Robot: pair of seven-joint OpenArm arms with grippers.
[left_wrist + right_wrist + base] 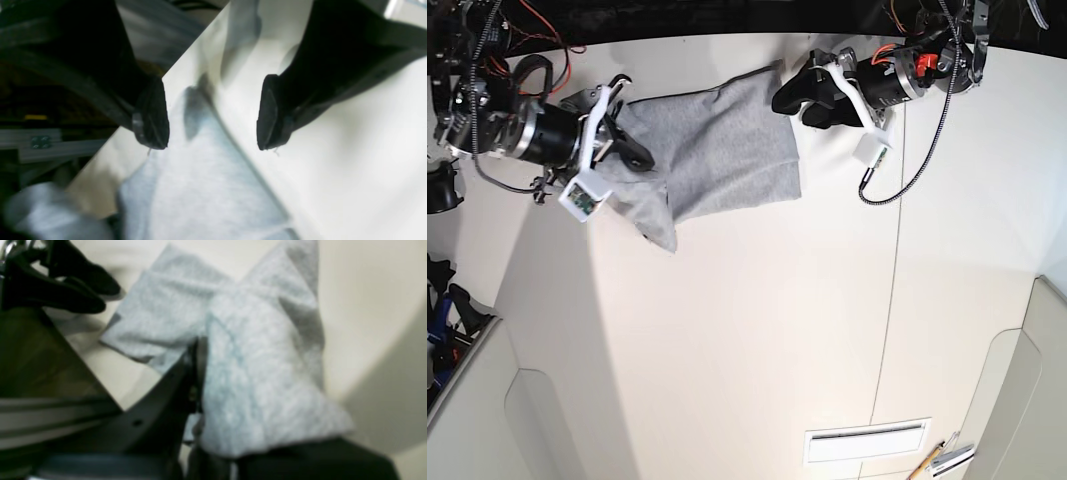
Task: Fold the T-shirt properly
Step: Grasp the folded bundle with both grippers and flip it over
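Observation:
The heather-grey T-shirt (717, 150) lies crumpled at the far edge of the white table (757, 320), plain side up, no lettering showing. My left gripper (799, 103) is at the shirt's right edge. In the left wrist view it (211, 133) is open, its jaws wide apart over a corner of the shirt (200, 190) at the table edge, holding nothing. My right gripper (630, 148) is at the shirt's left side. In the blurred right wrist view the shirt (260, 373) bunches up against one finger (180, 383), which looks shut on the cloth.
The table's far edge runs just behind both grippers (186, 63), with dark frame parts and an aluminium bar (50, 143) beyond it. A cable (917, 140) hangs from the left arm. A white slot (862, 440) and a pencil (925, 463) lie at the near right.

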